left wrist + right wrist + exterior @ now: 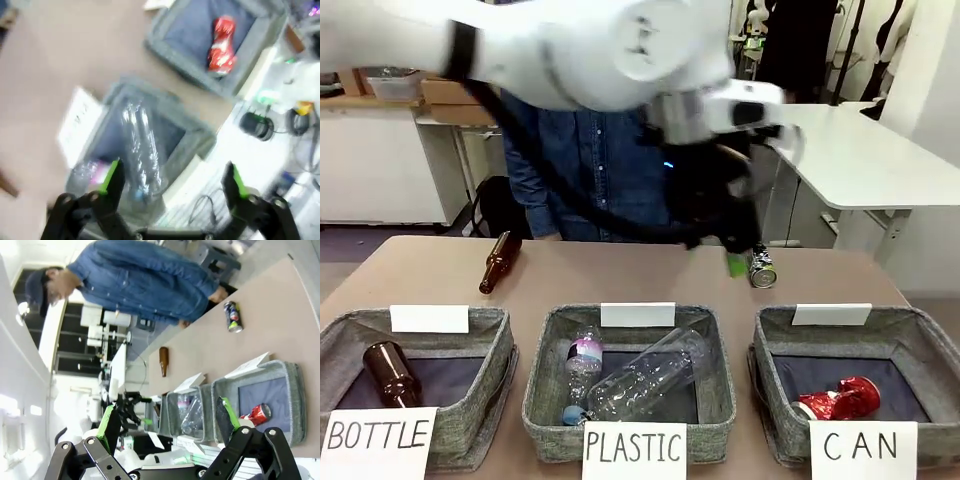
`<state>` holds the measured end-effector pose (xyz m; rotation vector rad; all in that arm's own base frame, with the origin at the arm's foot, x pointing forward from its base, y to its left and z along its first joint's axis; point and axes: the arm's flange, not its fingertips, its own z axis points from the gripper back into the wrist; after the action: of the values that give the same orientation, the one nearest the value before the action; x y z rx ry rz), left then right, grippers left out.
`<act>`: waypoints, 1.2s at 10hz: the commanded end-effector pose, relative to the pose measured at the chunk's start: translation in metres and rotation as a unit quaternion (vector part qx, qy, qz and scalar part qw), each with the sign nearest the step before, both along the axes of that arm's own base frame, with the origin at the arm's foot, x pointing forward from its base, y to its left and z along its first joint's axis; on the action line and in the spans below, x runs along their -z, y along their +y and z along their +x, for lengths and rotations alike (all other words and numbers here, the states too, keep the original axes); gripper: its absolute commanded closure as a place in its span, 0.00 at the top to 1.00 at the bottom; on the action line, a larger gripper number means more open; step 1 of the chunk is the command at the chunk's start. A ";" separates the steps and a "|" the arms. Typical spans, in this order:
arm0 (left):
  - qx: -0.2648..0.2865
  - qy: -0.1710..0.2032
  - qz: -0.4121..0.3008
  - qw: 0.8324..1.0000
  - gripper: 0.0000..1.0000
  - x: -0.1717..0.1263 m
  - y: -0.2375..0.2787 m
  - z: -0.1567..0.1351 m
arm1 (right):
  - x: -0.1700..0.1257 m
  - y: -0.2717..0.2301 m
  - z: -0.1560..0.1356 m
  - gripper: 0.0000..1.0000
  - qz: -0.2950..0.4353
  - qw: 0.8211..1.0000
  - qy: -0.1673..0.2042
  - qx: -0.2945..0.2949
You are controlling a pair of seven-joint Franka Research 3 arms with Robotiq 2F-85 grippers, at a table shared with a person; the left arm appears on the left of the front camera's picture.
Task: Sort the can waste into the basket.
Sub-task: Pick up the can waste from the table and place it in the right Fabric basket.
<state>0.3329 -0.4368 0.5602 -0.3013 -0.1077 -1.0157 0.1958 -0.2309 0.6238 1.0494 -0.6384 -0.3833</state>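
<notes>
BOTTLE basket [502,345]: at the left of the counter's [620,280] near edge. A brown bottle [390,372] lies inside it.
Loose bottle [498,262]: brown glass, lying on the bare counter beyond the BOTTLE basket, towards the far edge.
PLASTIC basket [542,375]: in the middle of the row. Clear bottles [645,378] lie across its dark floor.
Person [590,150]: in a denim shirt, standing at the far side of the counter behind the arm.
Left arm [570,45]: a blurred white mass reaching from the left across the top of the front view and past the middle.
Left hand [172,181]: fingers spread wide with nothing between them. In the front view it is a dark blur a little right of the middle, with one green pad just left of the grey can. They do not touch.
Grey can [761,267]: on the bare counter beyond the CAN basket, outside it.
CAN basket [768,375]: at the right end of the row, with its white card at the front.
Red can [838,399]: dented, lying on its side on the CAN basket's floor.
Right hand [167,417]: fingers apart and empty, held well away from the counter. Its camera looks along the whole row.
</notes>
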 end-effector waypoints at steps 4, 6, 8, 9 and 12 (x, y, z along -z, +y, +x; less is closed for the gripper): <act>-0.130 0.246 -0.173 0.945 1.00 -0.005 0.230 -0.028 | 0.007 0.155 0.063 1.00 0.095 0.935 0.017 -0.341; -0.147 0.286 -0.294 0.900 1.00 -0.002 0.305 -0.040 | 0.028 0.236 0.086 1.00 0.104 0.910 0.035 -0.401; -0.215 0.242 -0.459 0.827 1.00 0.011 0.381 -0.061 | 0.051 0.311 0.105 1.00 0.079 0.908 0.063 -0.406; -0.285 0.239 -0.506 0.778 1.00 0.021 0.408 -0.070 | 0.055 0.331 0.107 1.00 0.070 0.918 0.062 -0.387; -0.290 0.263 -0.473 0.789 1.00 0.023 0.430 -0.062 | 0.061 0.337 0.108 1.00 0.060 0.916 0.074 -0.389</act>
<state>0.2764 0.0276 0.5340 -1.3598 -0.2828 0.0215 0.3074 0.1085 0.5645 1.2439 -0.1238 0.1311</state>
